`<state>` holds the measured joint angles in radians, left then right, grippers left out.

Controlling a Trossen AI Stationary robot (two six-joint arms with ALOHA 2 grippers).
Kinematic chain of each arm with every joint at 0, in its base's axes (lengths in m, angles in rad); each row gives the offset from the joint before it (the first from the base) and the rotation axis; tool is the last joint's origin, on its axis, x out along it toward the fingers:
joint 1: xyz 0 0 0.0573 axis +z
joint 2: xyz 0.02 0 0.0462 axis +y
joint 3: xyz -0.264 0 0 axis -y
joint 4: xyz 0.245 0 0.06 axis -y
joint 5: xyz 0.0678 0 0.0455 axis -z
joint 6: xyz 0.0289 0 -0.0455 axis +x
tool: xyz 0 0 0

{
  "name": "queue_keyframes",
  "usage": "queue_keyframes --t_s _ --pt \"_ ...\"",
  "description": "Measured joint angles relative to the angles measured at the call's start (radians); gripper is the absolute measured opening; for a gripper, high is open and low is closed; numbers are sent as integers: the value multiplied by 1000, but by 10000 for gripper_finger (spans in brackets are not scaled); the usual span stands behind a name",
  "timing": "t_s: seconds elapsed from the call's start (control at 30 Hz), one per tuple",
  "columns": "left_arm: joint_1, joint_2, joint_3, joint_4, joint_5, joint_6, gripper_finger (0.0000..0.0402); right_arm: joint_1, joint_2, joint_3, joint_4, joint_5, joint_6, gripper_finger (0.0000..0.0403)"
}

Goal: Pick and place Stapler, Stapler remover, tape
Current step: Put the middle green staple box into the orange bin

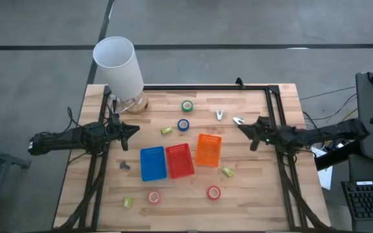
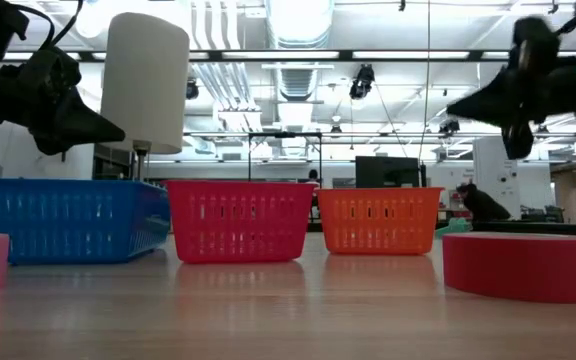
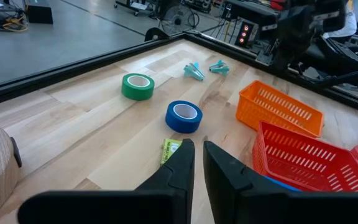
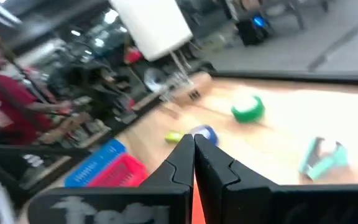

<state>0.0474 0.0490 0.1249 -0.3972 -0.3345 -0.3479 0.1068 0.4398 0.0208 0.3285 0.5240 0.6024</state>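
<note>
Both the left gripper (image 1: 135,129) and right gripper (image 1: 241,126) hover nearly closed and empty, flanking the three baskets (image 1: 179,160) awaiting sorted items.

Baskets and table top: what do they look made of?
The three baskets, blue basket, red basket and orange basket, look like moulded plastic: bright uniform colour and slotted lattice walls, clearest in the low view. The table looks like pale wood, probably with a matte finish: plank seams and grain show.
</note>
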Motion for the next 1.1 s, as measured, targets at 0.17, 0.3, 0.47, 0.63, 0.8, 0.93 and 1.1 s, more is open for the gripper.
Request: queue_keyframes --t_s 0.17,0.3,0.47,0.63,0.8,0.93,1.1 --pt "0 0 0 0 0 0 37 -16 167 1 13 -66 59 8" --pt "0 0 0 0 0 0 37 -15 261 26 26 -130 77 8" --pt "0 0 0 0 0 0 37 -13 347 81 20 -183 -37 8" --pt "0 0 0 0 0 0 37 -13 419 142 10 -386 -26 9" --pt "0 0 0 0 0 0 37 6 477 214 -110 -495 47 9" --pt "0 0 0 0 0 0 37 60 514 297 -267 -523 97 13" --pt "0 0 0 0 0 0 37 158 579 416 -457 -525 176 50"
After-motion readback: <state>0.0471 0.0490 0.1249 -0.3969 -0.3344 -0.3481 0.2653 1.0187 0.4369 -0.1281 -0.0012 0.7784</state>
